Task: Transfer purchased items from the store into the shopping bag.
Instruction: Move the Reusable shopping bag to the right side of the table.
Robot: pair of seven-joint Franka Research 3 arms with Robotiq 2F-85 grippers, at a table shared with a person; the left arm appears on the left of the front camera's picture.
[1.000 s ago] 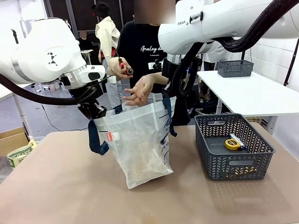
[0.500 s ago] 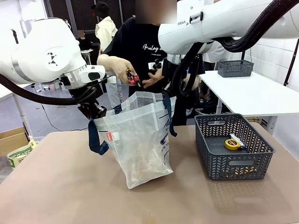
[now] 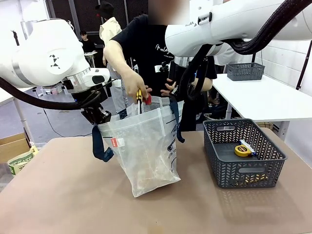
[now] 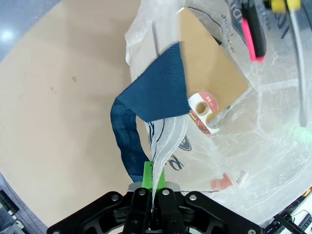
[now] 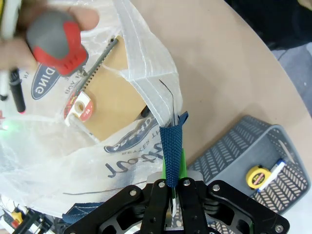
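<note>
So the shopping bag (image 3: 146, 146) is standing in the middle of the worktop (image 3: 63, 195) with its mouth stretched open between the two arms. The left gripper (image 3: 100, 117) has it from the left side. In the left wrist view the fingers (image 4: 148, 173) are clamped shut on the thin plastic rim, right beside the navy strap (image 4: 156, 92). The right gripper (image 5: 173, 168) is doing the same on the other side, its fingers pinched closed on the other navy strap (image 5: 171, 151) where it meets the rim.

The person across the worktop has one hand (image 3: 134, 85) right over the bag's mouth. It's holding some hand tools (image 3: 141, 100) with red and yellow handles, pointing down into the opening. From the right wrist view you can see a chunky red-and-grey handle (image 5: 56, 44) just above the bag's opening.

Already inside the bag there's a flat tan-brown pack (image 5: 117, 97) lying on the bottom, with a small roll of tape (image 5: 82, 108) on top of it.

The dark grey basket (image 3: 265, 170) sits on the worktop off to the robot's right, apart from the bag. There's a yellow tape measure (image 3: 242, 150) in it, with a white-and-blue pen-ish thing (image 3: 249, 147) touching it. Can't tell exactly what that one is.
</note>
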